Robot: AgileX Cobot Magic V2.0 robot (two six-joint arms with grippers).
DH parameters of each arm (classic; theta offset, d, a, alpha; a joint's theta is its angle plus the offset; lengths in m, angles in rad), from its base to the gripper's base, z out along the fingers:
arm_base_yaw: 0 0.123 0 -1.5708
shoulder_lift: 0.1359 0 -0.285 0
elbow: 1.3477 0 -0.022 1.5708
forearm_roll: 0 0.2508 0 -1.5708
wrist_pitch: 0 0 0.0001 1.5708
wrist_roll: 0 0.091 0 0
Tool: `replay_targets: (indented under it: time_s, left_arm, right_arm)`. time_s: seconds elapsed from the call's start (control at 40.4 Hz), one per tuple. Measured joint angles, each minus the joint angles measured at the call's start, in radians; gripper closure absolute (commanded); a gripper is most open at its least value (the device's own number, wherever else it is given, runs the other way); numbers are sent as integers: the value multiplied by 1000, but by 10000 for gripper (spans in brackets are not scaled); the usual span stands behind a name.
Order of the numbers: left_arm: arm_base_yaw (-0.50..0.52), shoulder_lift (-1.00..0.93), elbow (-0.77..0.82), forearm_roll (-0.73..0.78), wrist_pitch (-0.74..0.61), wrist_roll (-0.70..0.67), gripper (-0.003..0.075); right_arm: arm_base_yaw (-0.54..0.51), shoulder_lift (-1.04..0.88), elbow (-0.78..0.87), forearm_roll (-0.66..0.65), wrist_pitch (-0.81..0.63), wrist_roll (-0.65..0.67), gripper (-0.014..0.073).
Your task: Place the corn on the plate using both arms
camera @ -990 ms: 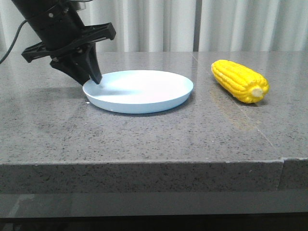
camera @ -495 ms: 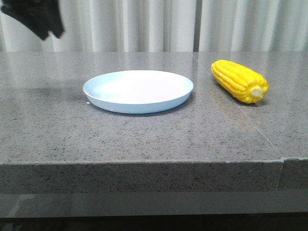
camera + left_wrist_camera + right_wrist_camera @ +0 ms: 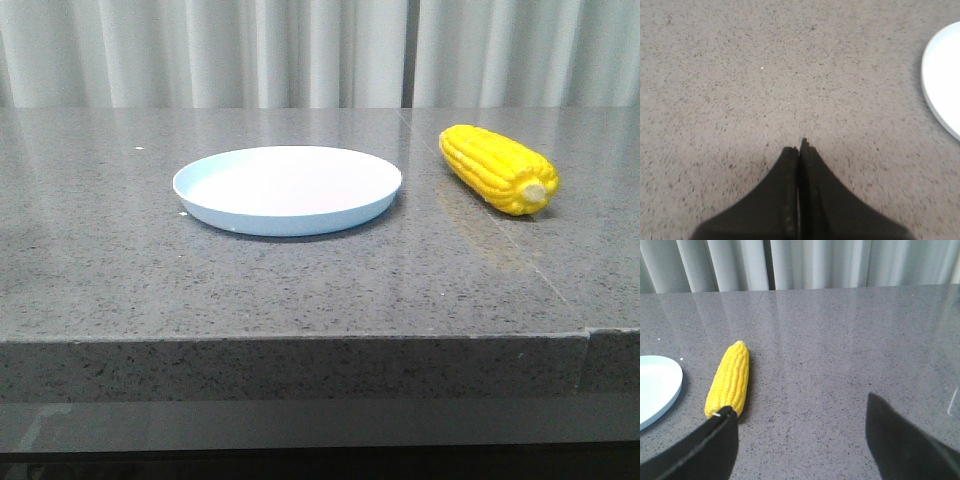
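Corn [image 3: 497,168]: ribbed yellow tapered cob

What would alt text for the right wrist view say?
A yellow corn cob lies on a grey speckled table, beside the edge of a pale blue plate. The right gripper is open, its black fingers in the foreground.

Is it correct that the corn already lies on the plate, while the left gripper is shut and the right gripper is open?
Not quite. The corn is not on the plate; it lies on the table to the plate's right, apart from it, as the front view shows. The rest holds: the left gripper is shut and the right gripper is open.
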Motion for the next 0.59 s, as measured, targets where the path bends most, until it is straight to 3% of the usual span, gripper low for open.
replay_targets:
  time_s: [0.322,0.594]
  left_arm:
    - [0,-545,352,45,-122,0,741]
    - [0,-897,469,70,-144,0,741]
  right_arm:
    - [0,0,0,0,0,0,33]
    - [0,0,0,0,0,0,33]
